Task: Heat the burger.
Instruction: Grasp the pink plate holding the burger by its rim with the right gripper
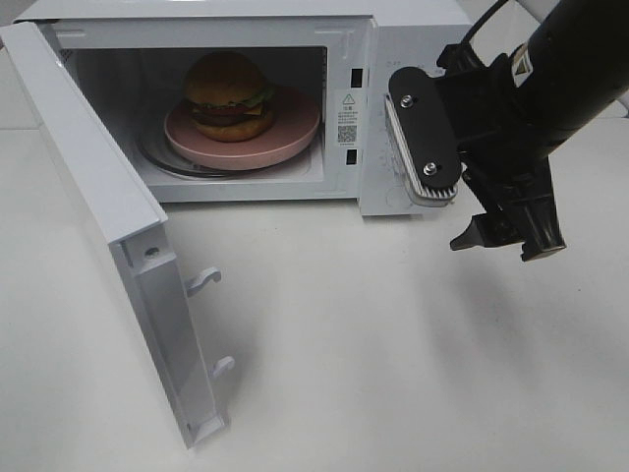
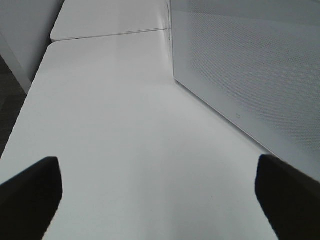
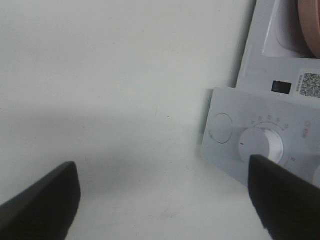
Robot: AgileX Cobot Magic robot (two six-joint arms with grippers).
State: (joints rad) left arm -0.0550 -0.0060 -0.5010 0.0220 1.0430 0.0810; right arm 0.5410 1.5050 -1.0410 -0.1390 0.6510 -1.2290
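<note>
Nearest the worktop's front edge the door (image 1: 157, 305) hung open, left fingers (image 2: 30, 195) apart beside it; right fingers (image 3: 40, 205) spread, empty, before the dial (image 3: 261, 145). By the far edge the burger (image 1: 228, 93) sat on its pink plate (image 1: 295, 133) inside the microwave (image 1: 413, 59). Loading looked done; next, I reckoned, swing that door shut

Robot lab bench setup. Bare white table (image 1: 393, 374) fills lower frame. Second white table (image 2: 110, 20) butted on, upper left of left wrist view. Lone microwave (image 1: 408, 44) upper centre; black robot arm (image 1: 570, 69) upper right.
</note>
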